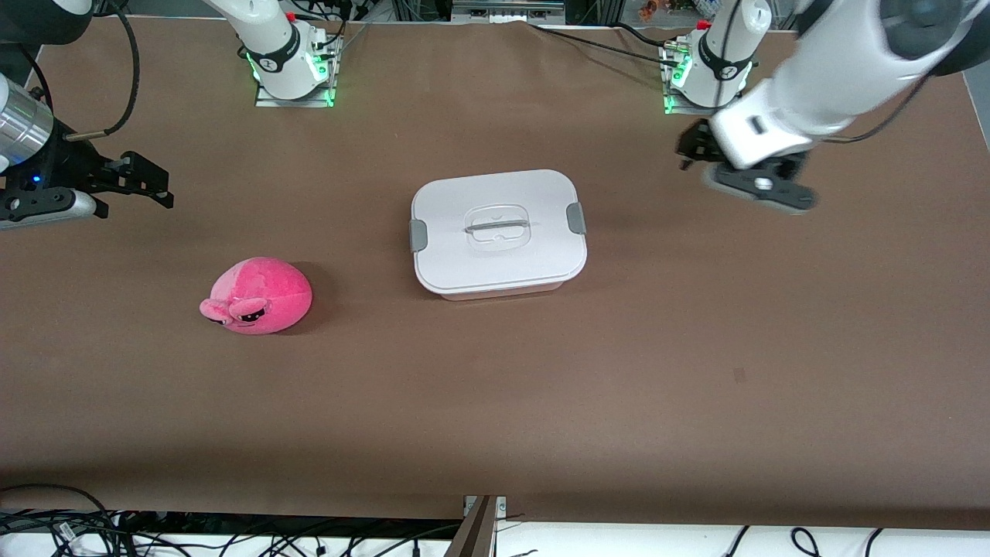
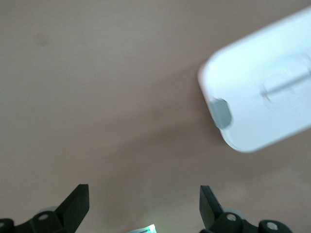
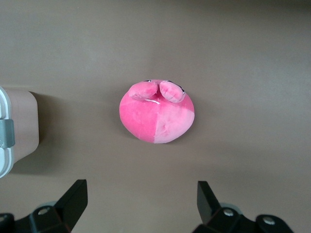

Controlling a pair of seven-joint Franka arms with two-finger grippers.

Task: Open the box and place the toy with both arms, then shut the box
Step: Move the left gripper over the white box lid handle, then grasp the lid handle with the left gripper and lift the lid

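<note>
We saw the box point(image 1: 499, 232) closed at the middle of the brown surface point(image 1: 619, 387), the toy point(image 1: 257, 296) lying at its eight o'clock. Our left pincer point(image 1: 700, 158) hung at the box's two o'clock, our right pincer point(image 1: 147, 186) at its nine o'clock; both gaped wide, holding nothing.

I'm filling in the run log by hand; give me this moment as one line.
box: lid on, clips shut | toy: on table, toward right arm's end | left gripper: open, over bare table beside box | right gripper: open, above toy
</note>
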